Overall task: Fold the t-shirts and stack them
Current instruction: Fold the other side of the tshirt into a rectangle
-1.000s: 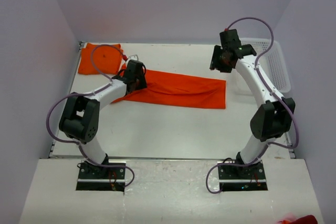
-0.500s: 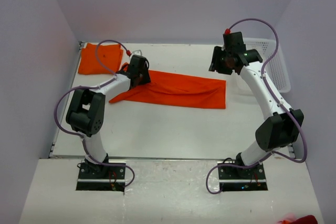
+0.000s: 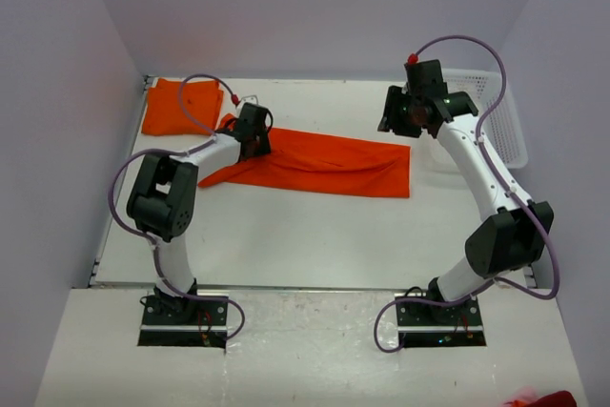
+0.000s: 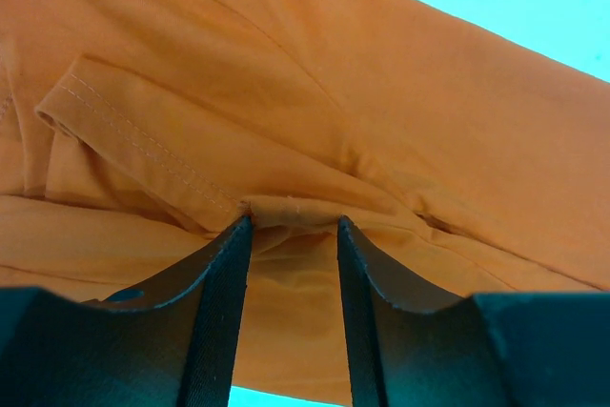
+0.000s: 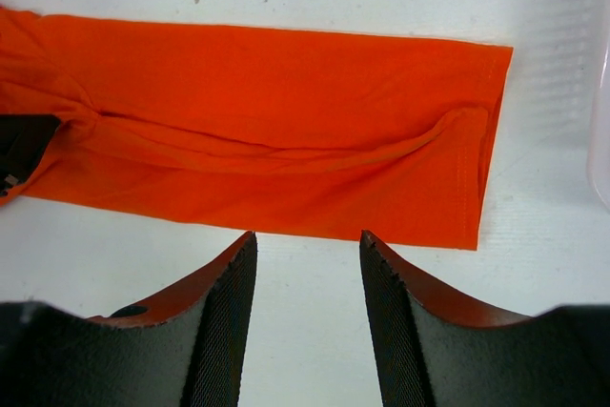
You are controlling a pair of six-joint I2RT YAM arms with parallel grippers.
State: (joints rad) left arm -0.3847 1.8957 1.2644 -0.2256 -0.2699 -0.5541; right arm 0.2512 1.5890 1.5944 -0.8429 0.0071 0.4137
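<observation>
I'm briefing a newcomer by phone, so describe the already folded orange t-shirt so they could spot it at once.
Start at the white table and look to its far left corner. There lies the folded bright orange cloth t-shirt, a compact squarish bundle. Unlike the long bright orange t-shirt stretched across the table's middle, it is short and tucked into the corner.

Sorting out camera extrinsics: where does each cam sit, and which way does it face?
Top external: above and behind the bases, facing down at the table; both arms show whole.
Left wrist: low, close on the spread t-shirt; left gripper fingers apart, tips at a fold.
Right wrist: raised, facing down at that shirt's hemmed end; right gripper open, empty.
Shared: the spread t-shirt appears in all three.
</observation>
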